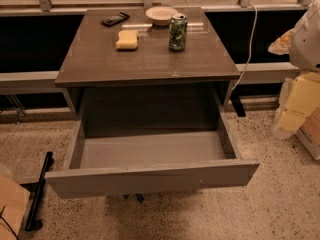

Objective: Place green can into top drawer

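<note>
The green can (178, 32) stands upright on the grey-brown table top (150, 59), at the back right, next to a bowl. The top drawer (150, 176) is pulled wide open below the table top, and its pale grey inside (150, 149) holds nothing. My gripper is in view. A white rounded shape (307, 36) at the right edge may be part of my arm. It is well to the right of the can and does not touch it.
A pale bowl (161, 15), a yellow sponge (127, 39) and a dark remote-like object (115, 19) lie on the table top. A white cable (248, 49) hangs at the right. Yellowish parts of my gripper are at the right. A black bar (39, 194) lies at the left.
</note>
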{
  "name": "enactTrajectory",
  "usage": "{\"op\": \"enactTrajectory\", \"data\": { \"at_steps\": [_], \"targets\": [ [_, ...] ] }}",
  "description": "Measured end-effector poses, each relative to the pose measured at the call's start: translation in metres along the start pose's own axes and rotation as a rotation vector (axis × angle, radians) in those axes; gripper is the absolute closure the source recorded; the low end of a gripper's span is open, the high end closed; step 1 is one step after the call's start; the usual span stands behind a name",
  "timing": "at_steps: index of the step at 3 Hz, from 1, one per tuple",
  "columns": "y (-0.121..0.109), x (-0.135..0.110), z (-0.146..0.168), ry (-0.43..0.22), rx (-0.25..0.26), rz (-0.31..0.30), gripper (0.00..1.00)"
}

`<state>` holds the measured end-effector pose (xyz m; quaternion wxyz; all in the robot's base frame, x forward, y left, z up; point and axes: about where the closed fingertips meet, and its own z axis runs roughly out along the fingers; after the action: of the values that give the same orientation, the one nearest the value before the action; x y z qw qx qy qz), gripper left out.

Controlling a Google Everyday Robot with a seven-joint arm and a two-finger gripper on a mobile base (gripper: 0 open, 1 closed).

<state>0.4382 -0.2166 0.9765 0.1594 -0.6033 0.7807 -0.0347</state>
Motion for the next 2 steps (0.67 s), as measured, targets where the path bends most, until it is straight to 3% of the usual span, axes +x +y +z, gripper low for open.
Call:
{"op": "enactTrajectory", "data": {
  "at_steps": [1,2],
  "targets": [
    [0.000,0.000,0.000,0.000,0.000,0.000,0.00],
    [-0.019,-0.018,0.008,-0.096,0.030,0.029,0.00]
  ]
}}
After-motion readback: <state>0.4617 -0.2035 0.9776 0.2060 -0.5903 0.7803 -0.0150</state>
